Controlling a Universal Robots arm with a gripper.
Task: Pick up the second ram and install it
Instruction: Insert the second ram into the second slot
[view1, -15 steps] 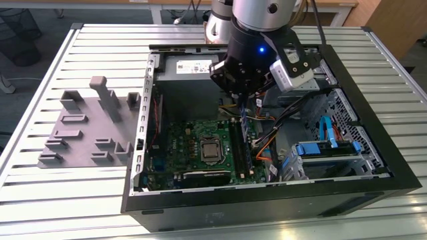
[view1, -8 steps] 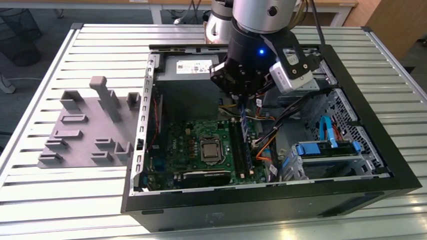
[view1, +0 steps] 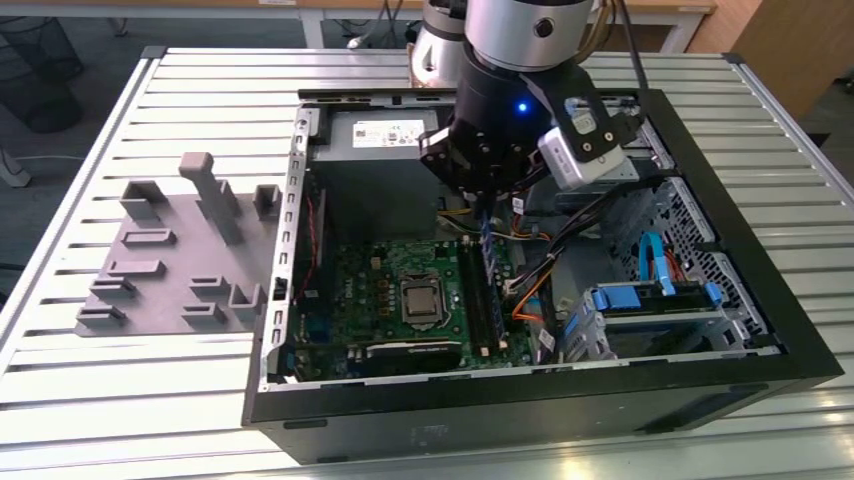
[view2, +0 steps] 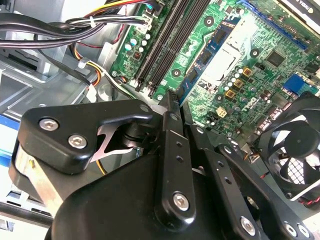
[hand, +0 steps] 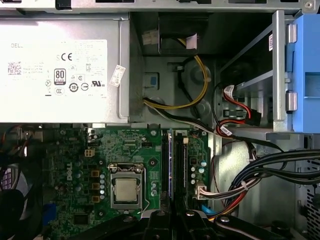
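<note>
The jaws clamp the slim blue ram stick edge-on, above the long black motherboard slots at the square silver processor socket's three o'clock in the exterior view.

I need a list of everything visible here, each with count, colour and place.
slatted metal table: one, silver, under everything.
open metal computer case: one, black, on the table.
plastic holder tray: one, grey, at the exterior view's left of the case.
flat motherboard: one, green, inside the case.
power supply box: one, grey, beside the motherboard.
slim circuit-board stick, the second ram: one, blue, held above the motherboard.
robot arm: one, silver, over the case.
gripper: one, black, shut on the second ram.
</note>
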